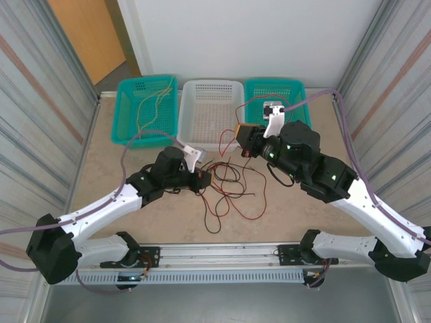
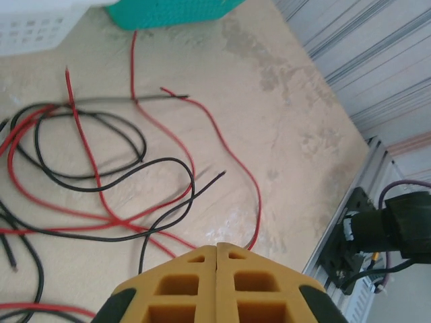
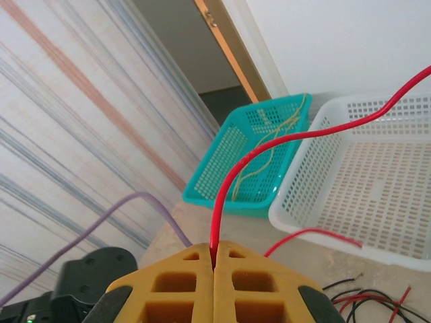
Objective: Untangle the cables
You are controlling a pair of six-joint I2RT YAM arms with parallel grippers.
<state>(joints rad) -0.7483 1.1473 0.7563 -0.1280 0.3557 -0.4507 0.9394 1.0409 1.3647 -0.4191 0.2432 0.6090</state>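
Partly sorted, one red wire in my grip.
My right gripper (image 3: 214, 259) pinched a red cable (image 3: 269, 145) before the white basket (image 3: 303, 195); my left gripper (image 2: 216, 256) was closed, seemingly empty. Yellow cables (image 1: 149, 108) lay in the green basket (image 1: 128, 84) left of it; the red-and-black tangle (image 1: 225, 185) before it awaited separating.

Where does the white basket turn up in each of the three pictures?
Top view: white basket sits mid far row, between two green baskets.
Left wrist: top left corner.
Right wrist: right half, beside a green basket.
Shared landmark: red and black wires tangled on the table before it.
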